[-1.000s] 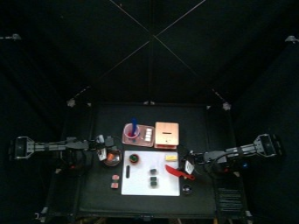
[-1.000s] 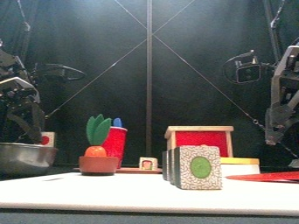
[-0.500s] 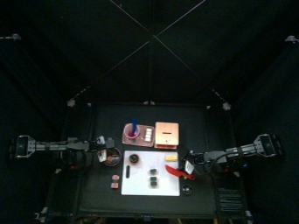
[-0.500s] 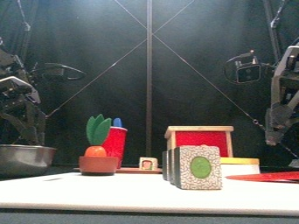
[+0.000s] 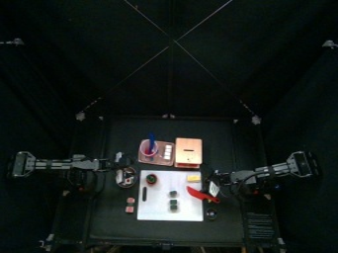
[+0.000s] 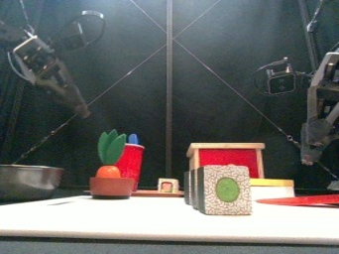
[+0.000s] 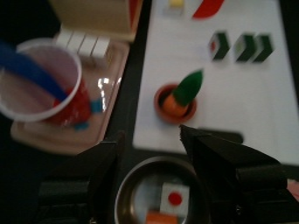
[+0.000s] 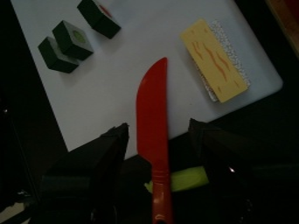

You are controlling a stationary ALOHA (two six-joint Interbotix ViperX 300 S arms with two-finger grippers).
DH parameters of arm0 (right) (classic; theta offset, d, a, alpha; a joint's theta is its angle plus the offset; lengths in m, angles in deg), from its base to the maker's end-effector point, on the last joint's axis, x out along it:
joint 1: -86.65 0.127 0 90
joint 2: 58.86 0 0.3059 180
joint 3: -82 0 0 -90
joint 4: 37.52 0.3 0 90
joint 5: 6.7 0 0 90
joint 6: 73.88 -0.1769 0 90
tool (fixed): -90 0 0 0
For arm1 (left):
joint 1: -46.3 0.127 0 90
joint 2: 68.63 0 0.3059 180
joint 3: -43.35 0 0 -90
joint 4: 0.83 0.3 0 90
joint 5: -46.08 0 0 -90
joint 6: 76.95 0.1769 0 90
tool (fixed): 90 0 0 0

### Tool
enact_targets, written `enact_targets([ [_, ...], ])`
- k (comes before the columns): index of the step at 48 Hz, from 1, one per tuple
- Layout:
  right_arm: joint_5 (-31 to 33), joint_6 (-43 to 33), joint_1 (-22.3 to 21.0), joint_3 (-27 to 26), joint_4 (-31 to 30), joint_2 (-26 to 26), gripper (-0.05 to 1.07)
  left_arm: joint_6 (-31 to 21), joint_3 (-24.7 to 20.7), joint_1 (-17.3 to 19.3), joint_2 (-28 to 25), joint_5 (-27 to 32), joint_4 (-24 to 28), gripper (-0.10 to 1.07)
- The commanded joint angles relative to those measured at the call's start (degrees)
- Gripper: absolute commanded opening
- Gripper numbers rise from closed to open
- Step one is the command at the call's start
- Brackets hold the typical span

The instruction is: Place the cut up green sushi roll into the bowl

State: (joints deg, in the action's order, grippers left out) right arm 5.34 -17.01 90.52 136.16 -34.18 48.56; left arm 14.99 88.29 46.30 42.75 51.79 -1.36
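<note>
My left jaws (image 7: 152,166) stand wide apart above the bowl (image 7: 158,188); my right jaws (image 8: 158,153) gape too, empty. The cut up green sushi roll (image 7: 242,46) lies on the white surface (image 7: 233,96), close together: three small, light, probably stiff slices, best pinched across their flat sides.

A robot test lab: black curtains (image 5: 169,59) pen in a small black counter (image 5: 99,198), crossed by taut cords and set with toy food like a plastic carrot (image 6: 109,164).
</note>
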Motion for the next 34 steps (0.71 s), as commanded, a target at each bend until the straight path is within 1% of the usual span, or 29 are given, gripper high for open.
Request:
enact_targets([
  [1, -0.26, 0.18, -0.26, -1.23, 0.0, 0.35, 0.91, 0.0, -5.1, -2.64, -4.66, -3.96, -0.09, 0.88],
  [4, -0.26, 0.18, -0.26, -1.14, 0.0, 0.35, 0.91, -0.09, -8.35, -4.04, -8.61, -4.13, -0.09, 0.88],
  [9, -0.26, 0.18, -0.26, -1.23, -0.09, 0.35, 0.91, -0.09, -13.8, -5.1, -15.29, -3.43, -0.44, 0.88],
  [24, -0.26, 0.26, -0.26, -0.97, -0.18, 0.35, 0.91, 0.0, -28.39, -5.27, -33.75, 4.31, -5.8, 0.89],
  [31, -0.26, 0.26, -0.18, -0.88, -0.26, 0.35, 0.91, 0.09, -33.13, -4.83, -40.08, 7.12, -5.54, 0.89],
  [34, -0.26, 0.26, -0.09, -0.79, -0.26, 0.35, 0.91, 0.09, -34.19, -4.83, -41.57, 8.35, -5.01, 0.89],
])
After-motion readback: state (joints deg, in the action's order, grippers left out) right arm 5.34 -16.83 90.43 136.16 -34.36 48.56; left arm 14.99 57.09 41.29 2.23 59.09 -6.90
